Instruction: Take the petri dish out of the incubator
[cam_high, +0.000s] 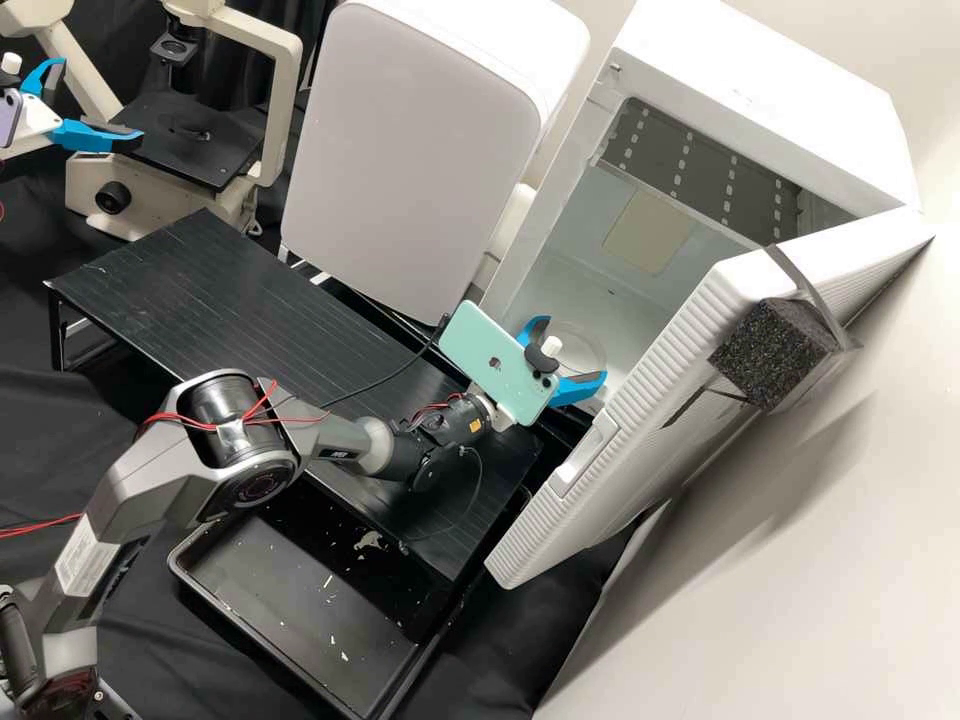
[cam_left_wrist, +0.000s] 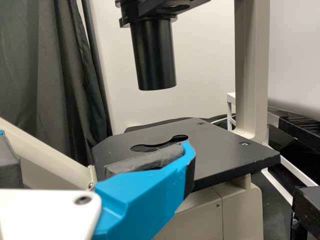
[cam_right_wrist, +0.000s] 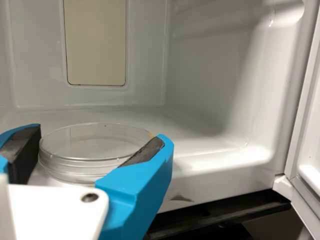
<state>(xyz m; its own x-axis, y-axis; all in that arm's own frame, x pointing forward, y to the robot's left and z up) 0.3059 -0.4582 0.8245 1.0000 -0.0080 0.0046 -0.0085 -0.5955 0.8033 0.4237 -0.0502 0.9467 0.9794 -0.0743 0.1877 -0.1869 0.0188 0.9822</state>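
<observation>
Black cloth (cam_high: 40, 430) is spread beneath the things in the high view. A microscope (cam_high: 150, 208), a low black table (cam_high: 230, 290) and a shallow black tray (cam_high: 290, 610) are set out on it, the tray being partly overhung by the table. Inside the incubator (cam_high: 760, 80), a clear round petri dish (cam_right_wrist: 75, 167) is seen at the smooth white floor (cam_right_wrist: 185, 142).

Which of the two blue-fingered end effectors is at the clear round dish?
The right end effector: its fingers are closed on the dish in the incubator. The left end effector hangs by the microscope.
</observation>
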